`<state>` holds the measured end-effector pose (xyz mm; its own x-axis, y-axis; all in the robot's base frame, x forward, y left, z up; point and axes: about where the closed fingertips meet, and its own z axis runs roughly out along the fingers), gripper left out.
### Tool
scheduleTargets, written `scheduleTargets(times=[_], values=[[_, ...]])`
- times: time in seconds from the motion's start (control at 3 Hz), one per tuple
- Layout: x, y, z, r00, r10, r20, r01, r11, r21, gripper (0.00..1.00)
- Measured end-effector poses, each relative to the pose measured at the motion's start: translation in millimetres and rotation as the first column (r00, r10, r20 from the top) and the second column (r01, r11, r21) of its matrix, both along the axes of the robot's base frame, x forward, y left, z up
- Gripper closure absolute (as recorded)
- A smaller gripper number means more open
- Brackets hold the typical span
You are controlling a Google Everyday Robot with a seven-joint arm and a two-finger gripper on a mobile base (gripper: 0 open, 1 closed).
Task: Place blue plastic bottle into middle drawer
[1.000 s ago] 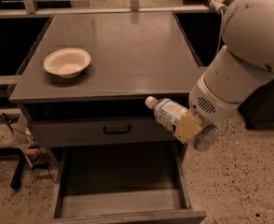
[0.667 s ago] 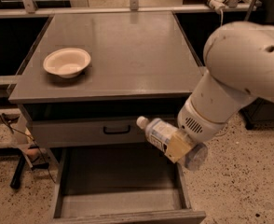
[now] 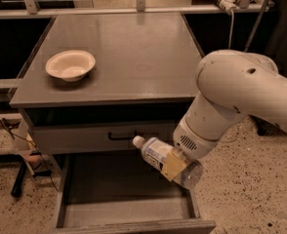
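Grey metal side wall of the middle drawer (image 3: 124, 200) lies just under the gripper (image 3: 175, 165), which clasps the blue plastic bottle (image 3: 154, 151) sideways, so releasing here may bounce it out.

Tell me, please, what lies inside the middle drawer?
Only bare grey floor shows inside the middle drawer. The gripper holds the blue plastic bottle above its right side, covering the floor there; the back, under the upper drawer, is hidden too.
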<state>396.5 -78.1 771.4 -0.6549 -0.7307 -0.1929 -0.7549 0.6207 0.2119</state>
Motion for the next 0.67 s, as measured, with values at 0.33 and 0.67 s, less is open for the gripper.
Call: scheduleTargets(times=[0.33,0.67], values=[[-14.6,18.5,-22.8,0.9997,-0.024,-0.01,0.025,0.999,0.047,1.0],[-39.0,47.4,-66.2,0.9941,-0.1,-0.042,0.104,0.988,0.113,1.0]])
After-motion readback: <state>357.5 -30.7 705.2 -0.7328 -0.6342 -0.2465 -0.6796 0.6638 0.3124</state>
